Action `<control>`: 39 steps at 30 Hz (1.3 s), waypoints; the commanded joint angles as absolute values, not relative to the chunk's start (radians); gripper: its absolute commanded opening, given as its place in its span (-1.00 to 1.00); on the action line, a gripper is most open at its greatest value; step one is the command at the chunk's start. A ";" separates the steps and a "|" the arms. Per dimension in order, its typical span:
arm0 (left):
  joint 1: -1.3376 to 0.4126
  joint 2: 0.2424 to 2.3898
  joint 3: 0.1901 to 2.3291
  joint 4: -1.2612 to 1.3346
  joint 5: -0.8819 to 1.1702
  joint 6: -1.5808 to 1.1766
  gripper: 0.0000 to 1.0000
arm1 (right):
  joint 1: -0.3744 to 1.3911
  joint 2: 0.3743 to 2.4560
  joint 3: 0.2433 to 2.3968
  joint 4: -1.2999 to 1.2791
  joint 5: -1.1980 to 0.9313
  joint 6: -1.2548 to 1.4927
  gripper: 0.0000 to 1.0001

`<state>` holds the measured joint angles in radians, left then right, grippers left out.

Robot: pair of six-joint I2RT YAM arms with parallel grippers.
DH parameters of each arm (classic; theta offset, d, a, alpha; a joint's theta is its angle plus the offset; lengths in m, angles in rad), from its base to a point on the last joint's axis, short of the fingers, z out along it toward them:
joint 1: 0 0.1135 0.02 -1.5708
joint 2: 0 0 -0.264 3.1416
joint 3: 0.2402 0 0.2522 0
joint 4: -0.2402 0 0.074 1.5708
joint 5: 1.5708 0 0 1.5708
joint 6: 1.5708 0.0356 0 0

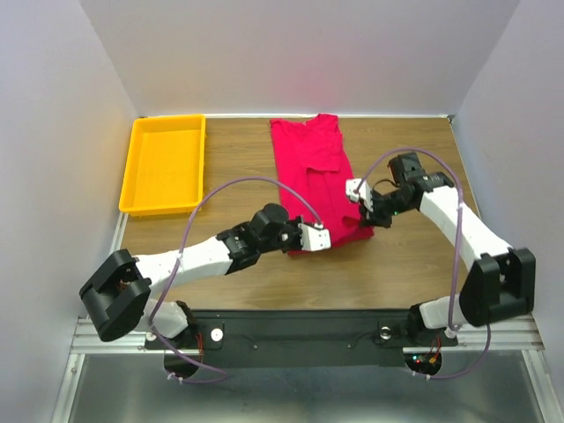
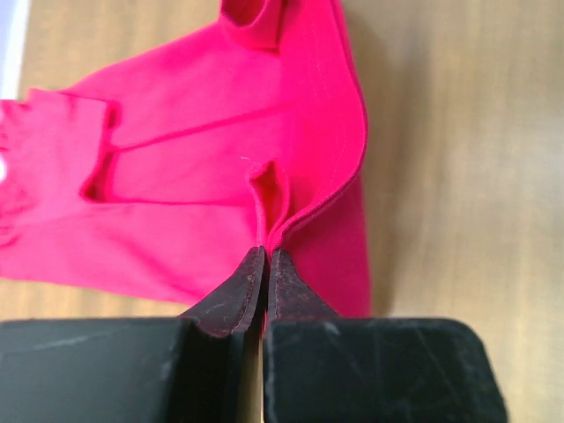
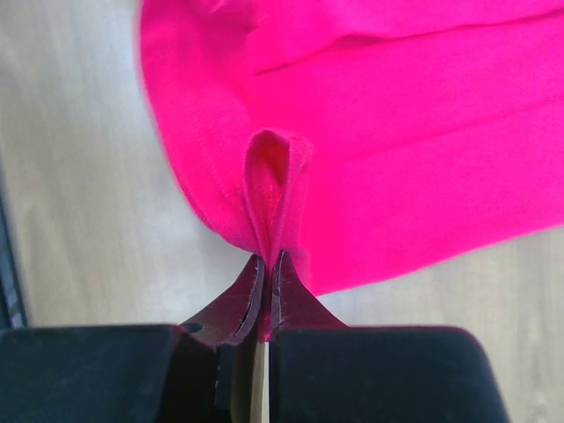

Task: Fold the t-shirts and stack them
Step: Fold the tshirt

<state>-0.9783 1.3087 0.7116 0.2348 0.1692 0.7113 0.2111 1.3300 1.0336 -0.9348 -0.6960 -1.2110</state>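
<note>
A plain crimson t-shirt lies folded into a long strip on the wooden table, collar end toward the back wall. My left gripper is shut on the t-shirt's near left corner; in the left wrist view the cloth puckers into the closed fingertips. My right gripper is shut on the t-shirt's right edge, close to the near end. In the right wrist view a pinched fold of the t-shirt rises from the closed tips.
A yellow plastic tray sits at the back left of the table, with nothing in it. White walls close in the table on three sides. Purple cables loop above both arms.
</note>
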 commanded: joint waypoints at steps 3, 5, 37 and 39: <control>-0.847 1.388 0.844 0.308 0.235 0.822 -1.00 | 0.158 1.498 1.239 -0.899 -0.719 -1.088 -0.99; -0.813 1.426 0.885 0.337 0.262 0.847 -1.00 | 0.153 1.569 1.313 -0.896 -0.718 -1.074 -0.99; -0.557 1.878 1.307 0.321 0.357 0.856 -1.00 | 0.146 2.074 1.807 -0.744 -0.637 -0.790 -0.99; -0.555 1.885 1.319 0.322 0.354 0.854 -1.00 | 0.146 2.077 1.805 -0.738 -0.632 -0.785 -0.99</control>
<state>-0.5583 1.8889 1.2583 0.2859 0.3466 0.8589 0.1509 2.0762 1.7676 -0.7830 -0.6418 -0.8078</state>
